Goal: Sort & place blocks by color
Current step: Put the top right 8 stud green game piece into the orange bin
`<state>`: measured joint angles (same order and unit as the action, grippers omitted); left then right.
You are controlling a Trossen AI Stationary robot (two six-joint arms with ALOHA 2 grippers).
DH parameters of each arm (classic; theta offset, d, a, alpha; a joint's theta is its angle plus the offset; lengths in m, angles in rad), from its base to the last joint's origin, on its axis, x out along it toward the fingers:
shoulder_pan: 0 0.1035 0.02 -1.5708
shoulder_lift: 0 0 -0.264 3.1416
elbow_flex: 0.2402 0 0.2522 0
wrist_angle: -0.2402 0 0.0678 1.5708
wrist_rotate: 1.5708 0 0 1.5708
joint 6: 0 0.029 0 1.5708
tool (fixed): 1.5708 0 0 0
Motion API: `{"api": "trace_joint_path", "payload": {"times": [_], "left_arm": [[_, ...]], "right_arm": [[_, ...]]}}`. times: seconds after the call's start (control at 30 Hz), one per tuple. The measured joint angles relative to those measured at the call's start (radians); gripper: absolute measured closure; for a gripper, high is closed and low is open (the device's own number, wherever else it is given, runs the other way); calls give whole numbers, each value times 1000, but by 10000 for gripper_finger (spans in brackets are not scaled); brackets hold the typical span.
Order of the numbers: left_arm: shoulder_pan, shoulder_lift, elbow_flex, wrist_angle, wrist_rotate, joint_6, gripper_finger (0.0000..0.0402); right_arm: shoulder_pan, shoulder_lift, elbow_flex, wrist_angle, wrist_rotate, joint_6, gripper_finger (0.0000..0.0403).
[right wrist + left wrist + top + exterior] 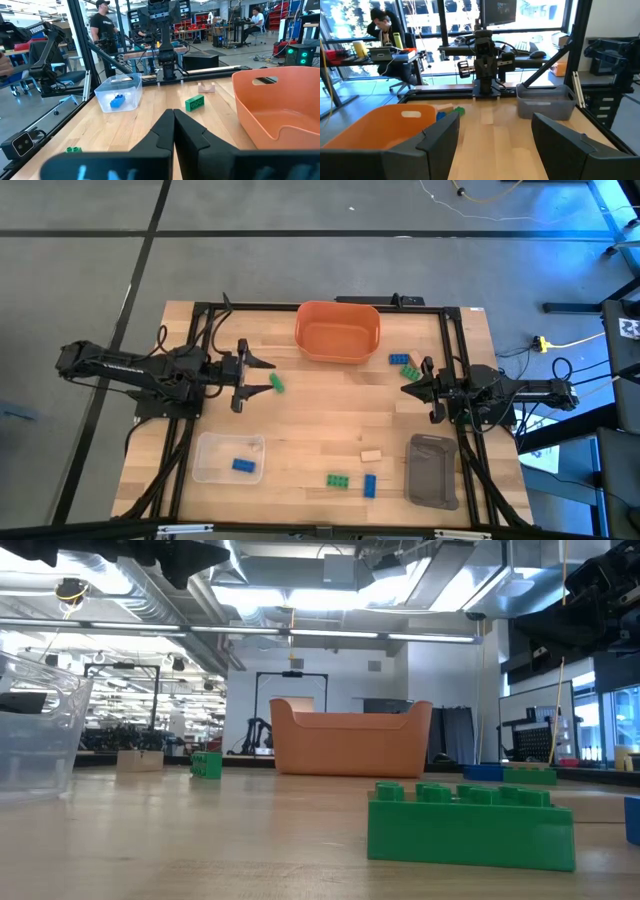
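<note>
Both pincers hang over the table and hold nothing. Left gripper [262, 373] has its fingers spread wide, just beside a green block [277, 383]. Right gripper [407, 387] has its fingers pressed together, near blue and green blocks [406, 365] by the orange bin [337, 330]. One blue block [243, 465] lies in the clear tray [229, 457]. A tan block [371, 455], a green one [337, 479] and a blue one [369, 485] lie near the grey tray [432, 470].

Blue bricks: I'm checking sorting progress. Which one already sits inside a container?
The small blue studded brick in the clear plastic tray. The other blue bricks lie on the bare wooden table.
</note>
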<state>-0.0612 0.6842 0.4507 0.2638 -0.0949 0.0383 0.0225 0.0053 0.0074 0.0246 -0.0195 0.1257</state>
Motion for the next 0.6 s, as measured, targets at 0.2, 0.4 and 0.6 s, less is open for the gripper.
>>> {"api": "trace_joint_path", "payload": {"times": [0.2, 0.4, 0.6], "left_arm": [[0, 0, 0, -1, -43, -9, 162], [-1, 16, 0, -1, -70, -10, 162], [-1, 43, 0, -7, -74, 16, 162]], "right_arm": [[0, 0, 0, 7, 0, -1, 393], [0, 0, 0, 60, 0, 22, 393], [0, 0, 0, 178, 0, -2, 393]]}}
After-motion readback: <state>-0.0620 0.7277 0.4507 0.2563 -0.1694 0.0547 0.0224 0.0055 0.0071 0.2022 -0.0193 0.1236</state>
